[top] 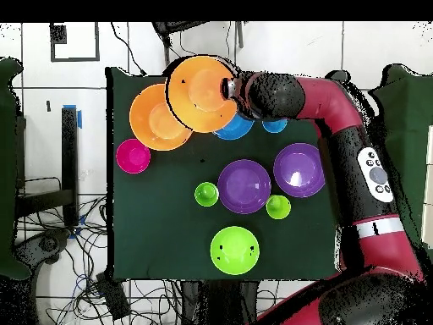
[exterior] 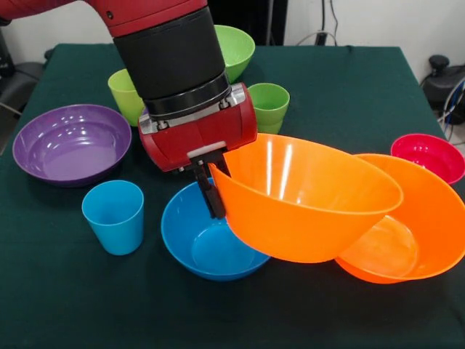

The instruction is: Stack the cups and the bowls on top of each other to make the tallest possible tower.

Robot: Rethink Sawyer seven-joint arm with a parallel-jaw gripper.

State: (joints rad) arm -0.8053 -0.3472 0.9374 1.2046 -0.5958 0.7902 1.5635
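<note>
My gripper (exterior: pixel 215 190) is shut on the left rim of a big orange bowl (exterior: pixel 305 196) and holds it tilted above the table. The bowl hangs partly over the second orange bowl (exterior: pixel 410 243) on the right and over the blue bowl (exterior: pixel 207 247). From overhead, the held bowl (top: pixel 199 91) overlaps the other orange bowl (top: pixel 152 118). The sky blue cup (exterior: pixel 114 216) stands left of the blue bowl. The yellow-green cup (exterior: pixel 123 94) and the ridged green cup (exterior: pixel 269 105) stand behind the gripper. No two pieces are nested.
One purple bowl (exterior: pixel 73 142) sits at the left, and the overhead view shows a second (top: pixel 244 186) beside it (top: pixel 299 169). The small red bowl (exterior: pixel 429 156) is at the far right. The green bowl (exterior: pixel 236 47) is near the robot's side.
</note>
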